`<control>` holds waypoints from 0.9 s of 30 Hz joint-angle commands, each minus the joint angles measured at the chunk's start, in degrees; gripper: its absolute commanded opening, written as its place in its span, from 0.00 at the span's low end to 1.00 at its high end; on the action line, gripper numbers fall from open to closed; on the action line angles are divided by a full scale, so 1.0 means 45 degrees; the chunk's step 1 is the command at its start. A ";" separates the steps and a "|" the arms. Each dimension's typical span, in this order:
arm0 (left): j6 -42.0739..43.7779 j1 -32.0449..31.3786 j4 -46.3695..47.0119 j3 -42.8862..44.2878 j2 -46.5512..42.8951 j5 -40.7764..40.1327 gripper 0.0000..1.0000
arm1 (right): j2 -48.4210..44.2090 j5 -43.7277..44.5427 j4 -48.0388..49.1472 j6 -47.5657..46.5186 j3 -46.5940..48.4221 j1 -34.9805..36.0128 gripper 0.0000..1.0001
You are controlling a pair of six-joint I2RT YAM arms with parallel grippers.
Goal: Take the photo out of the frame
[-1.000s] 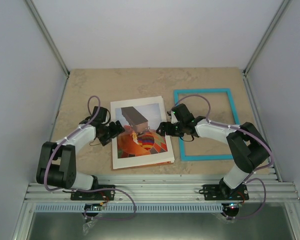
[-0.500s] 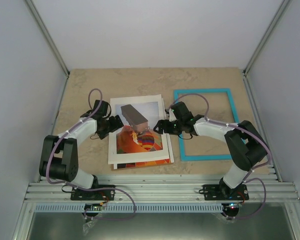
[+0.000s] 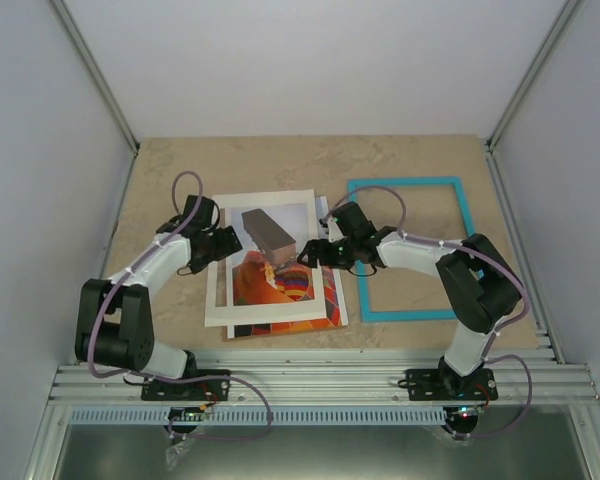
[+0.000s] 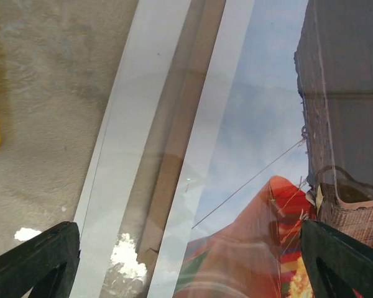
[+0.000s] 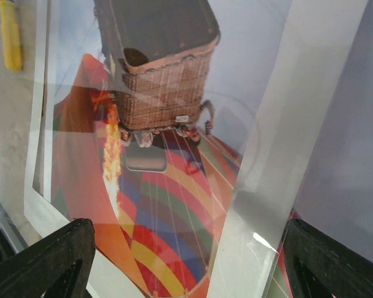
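The left arm [image 3: 148, 268] and the right arm [image 3: 430, 254] both bend inward from their bases, elbows bowed out and wrists low. The left pincer [image 3: 224, 246] and the right pincer [image 3: 309, 254] point toward each other, near but apart. Both have their jaws spread wide.

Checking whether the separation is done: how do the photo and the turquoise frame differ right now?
The frame is an empty turquoise outline with bare table showing through; the photo is a solid balloon print. The frame lies alone on the right; the photo lies left of it, stacked loosely with a white mat, beneath the open left hand and right hand. Both are rectangular and lie flat.
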 commanded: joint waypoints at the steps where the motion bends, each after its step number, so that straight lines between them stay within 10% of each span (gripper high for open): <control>1: 0.0099 -0.0100 -0.0247 0.0056 -0.0607 0.0043 0.97 | 0.0400 -0.0661 0.0349 0.0000 0.0595 0.0397 0.83; 27: -0.1323 -0.4415 -0.0766 -0.0160 -0.1767 -0.0060 0.97 | -0.2679 0.1351 -0.2064 -0.1094 -0.1713 -0.0103 0.83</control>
